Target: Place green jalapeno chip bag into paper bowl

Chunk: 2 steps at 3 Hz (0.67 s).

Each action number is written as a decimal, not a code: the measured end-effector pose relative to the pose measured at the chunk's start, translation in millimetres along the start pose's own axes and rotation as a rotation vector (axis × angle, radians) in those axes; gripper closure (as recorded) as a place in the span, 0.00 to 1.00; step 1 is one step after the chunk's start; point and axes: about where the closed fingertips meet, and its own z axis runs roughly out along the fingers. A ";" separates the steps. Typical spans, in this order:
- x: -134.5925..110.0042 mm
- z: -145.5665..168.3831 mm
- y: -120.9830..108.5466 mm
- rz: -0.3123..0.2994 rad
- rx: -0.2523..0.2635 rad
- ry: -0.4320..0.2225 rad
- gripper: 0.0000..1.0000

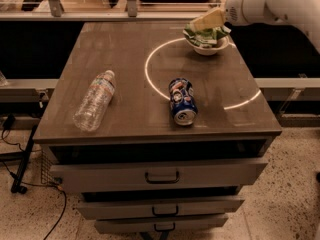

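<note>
The green jalapeno chip bag (204, 34) lies crumpled in the white paper bowl (207, 49) at the far right of the table top. My gripper (208, 20) reaches in from the upper right on the white arm (270, 4). It sits right above the bag and touches or nearly touches the bag's top. The back part of the bag is hidden behind the gripper.
A blue soda can (181, 101) lies on its side at the middle of the table (130, 44). A clear plastic water bottle (95, 101) lies at the front left. Drawers (162, 175) stand partly open below the front edge. A bright ring of light marks the top.
</note>
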 end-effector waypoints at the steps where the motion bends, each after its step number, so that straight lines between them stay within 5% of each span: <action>1: -3.6 -43.4 -22.9 0.052 -0.002 -0.157 0.00; 2: -16.6 -111.6 -51.1 0.071 0.040 -0.323 0.00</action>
